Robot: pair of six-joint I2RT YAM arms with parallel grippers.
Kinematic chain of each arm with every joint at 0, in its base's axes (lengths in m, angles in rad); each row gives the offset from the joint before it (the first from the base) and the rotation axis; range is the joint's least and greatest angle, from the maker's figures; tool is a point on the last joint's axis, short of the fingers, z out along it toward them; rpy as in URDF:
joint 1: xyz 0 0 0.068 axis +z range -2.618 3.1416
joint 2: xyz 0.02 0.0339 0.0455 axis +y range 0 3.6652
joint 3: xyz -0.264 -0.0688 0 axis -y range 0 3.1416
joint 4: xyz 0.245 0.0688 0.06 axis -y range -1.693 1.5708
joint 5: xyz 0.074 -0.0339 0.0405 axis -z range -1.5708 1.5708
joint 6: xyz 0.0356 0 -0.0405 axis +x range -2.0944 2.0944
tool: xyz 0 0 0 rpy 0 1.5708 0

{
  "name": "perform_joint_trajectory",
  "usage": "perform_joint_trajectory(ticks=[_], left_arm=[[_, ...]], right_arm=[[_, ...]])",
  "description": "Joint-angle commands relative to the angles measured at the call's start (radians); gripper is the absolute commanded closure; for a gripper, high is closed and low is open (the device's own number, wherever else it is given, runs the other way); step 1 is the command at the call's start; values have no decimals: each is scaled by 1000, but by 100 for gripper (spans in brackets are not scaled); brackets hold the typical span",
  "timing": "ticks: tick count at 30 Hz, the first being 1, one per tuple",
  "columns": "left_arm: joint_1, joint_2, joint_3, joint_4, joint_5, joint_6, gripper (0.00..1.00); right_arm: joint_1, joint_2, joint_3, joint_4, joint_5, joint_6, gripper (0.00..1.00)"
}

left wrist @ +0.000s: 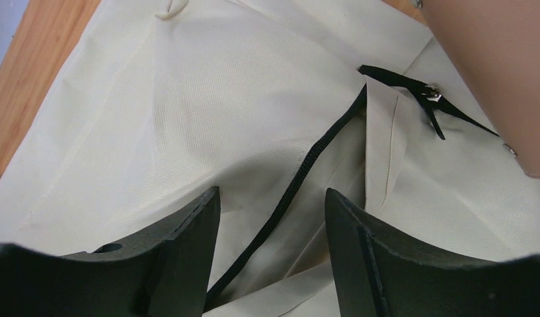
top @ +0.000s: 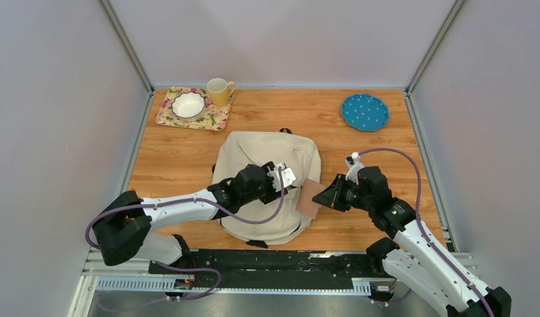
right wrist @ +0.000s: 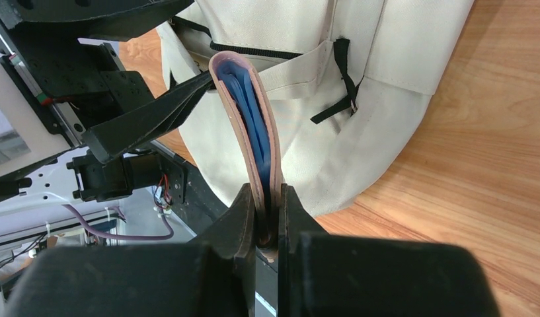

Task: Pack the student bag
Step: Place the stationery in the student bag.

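The student bag, cream fabric with black straps, lies flat in the middle of the table. My left gripper hovers over its right half, open, with a black strap of the bag running on the fabric between the fingers; nothing is held. My right gripper is shut on the end of a thin tan case with blue inside, holding it on edge at the bag's right side. The case's far end is a few centimetres clear of the left gripper's finger. The same case fills the left wrist view's upper right corner.
A floral tray with a white bowl and a yellow mug stand at the back left. A blue dotted plate sits at the back right. Grey walls close in both sides.
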Motion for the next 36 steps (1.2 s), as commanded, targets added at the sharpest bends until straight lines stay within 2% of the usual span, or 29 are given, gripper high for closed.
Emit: perform_joint_trajectory(ticks=[1, 11, 15, 21, 30, 36], left_arm=[[-48, 31, 23, 85, -14, -53, 32], [-81, 76, -19, 337, -283, -75, 30], [-84, 81, -14, 354, -347, -45, 31], [-84, 68, -22, 311, -383, 21, 37], [-84, 50, -51, 244, -395, 68, 59], [-84, 51, -3, 184, -390, 65, 81]], right_arm=[[2, 1, -2, 44, 3, 6, 100], [3, -2, -7, 39, 10, 4, 100], [2, -8, -5, 36, 13, 6, 100], [2, -2, -5, 47, 10, 10, 100], [2, 6, -4, 61, 0, 15, 100], [3, 6, -4, 70, -10, 26, 100]])
